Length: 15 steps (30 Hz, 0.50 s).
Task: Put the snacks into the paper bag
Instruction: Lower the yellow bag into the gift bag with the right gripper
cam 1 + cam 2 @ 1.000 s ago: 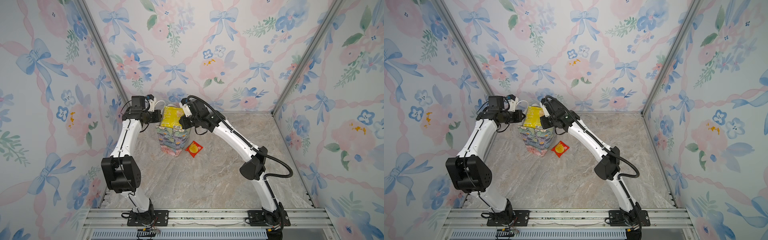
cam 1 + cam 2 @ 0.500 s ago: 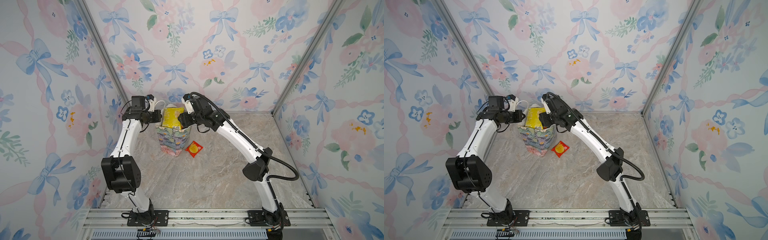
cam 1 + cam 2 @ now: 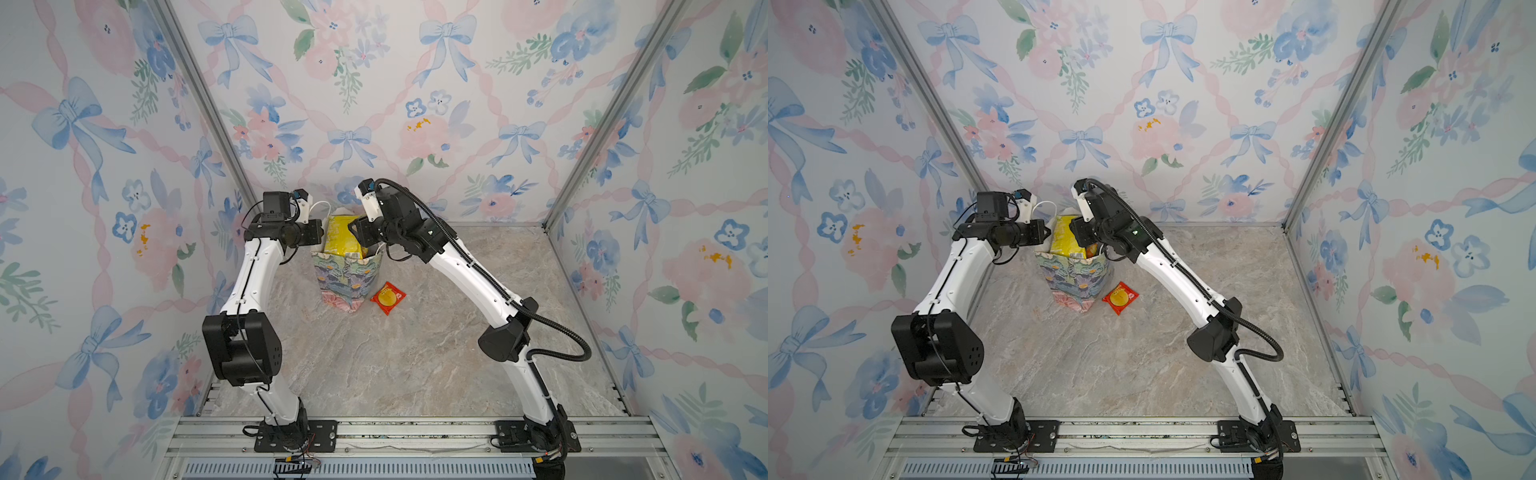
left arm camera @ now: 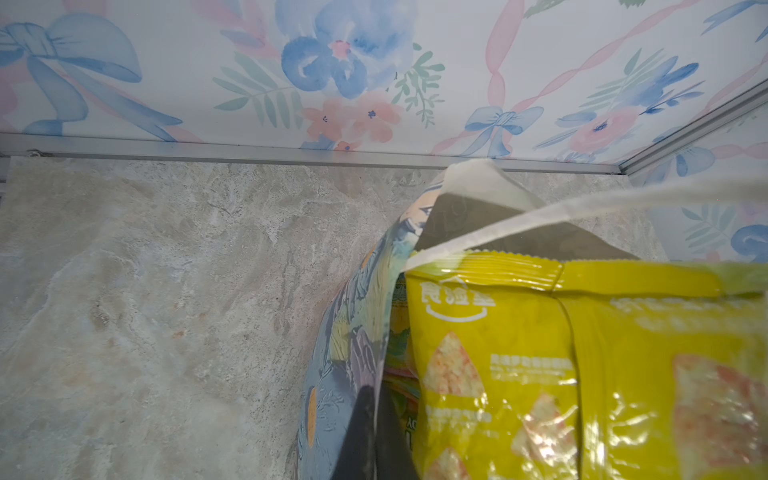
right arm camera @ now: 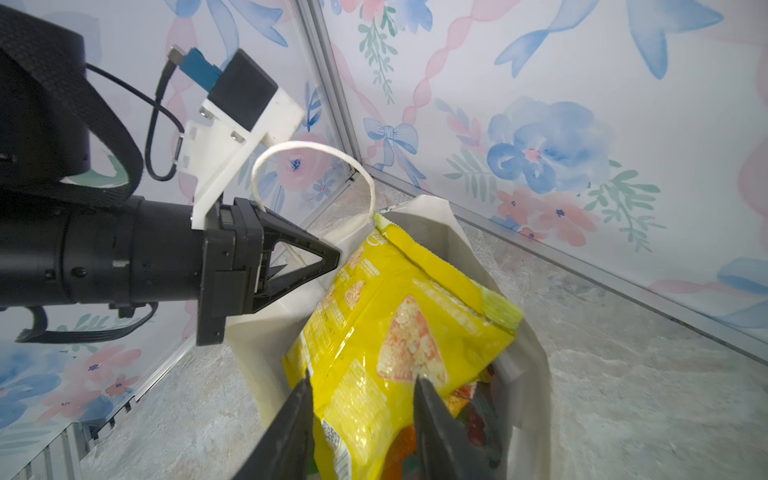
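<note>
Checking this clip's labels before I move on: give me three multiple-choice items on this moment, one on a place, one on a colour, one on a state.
1. Where is the red packet relative to the bag?
A. inside it
B. on the table beside it
C. underneath it

2. What colour is the big packet sticking out of the bag's top?
A. purple
B. teal
C. yellow

3. How do the left fingers stand?
A. shut on the bag's rim
B. open above the table
C. shut on the red packet

Answers:
1 B: in both top views it lies flat on the table, just off the bag's base.
2 C: the big packet shows yellow above the rim.
3 A: both wrist views show them pinched together on the bag's wall.
</note>
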Tool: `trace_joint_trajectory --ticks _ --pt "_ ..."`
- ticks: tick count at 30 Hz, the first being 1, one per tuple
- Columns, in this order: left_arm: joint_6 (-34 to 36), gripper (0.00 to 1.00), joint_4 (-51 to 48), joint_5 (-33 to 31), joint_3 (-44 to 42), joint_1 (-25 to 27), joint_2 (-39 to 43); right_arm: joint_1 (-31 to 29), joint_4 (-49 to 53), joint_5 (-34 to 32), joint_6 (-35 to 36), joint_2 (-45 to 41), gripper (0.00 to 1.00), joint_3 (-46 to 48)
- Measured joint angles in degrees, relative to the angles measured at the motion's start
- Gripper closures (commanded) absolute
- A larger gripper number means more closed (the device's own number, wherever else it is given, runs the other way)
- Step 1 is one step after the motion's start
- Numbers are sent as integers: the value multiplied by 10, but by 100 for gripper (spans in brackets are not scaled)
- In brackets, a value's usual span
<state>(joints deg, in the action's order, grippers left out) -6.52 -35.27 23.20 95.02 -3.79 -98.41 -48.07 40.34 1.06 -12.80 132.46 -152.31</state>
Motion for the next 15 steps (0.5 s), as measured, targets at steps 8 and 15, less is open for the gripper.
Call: trace_joint_trajectory --ticks 8,15 --pt "0 100 0 0 0 0 0 0 -20 -5 0 60 55 -16" --pt "0 100 0 -2 0 0 0 8 -38 -14 -10 105 55 -51"
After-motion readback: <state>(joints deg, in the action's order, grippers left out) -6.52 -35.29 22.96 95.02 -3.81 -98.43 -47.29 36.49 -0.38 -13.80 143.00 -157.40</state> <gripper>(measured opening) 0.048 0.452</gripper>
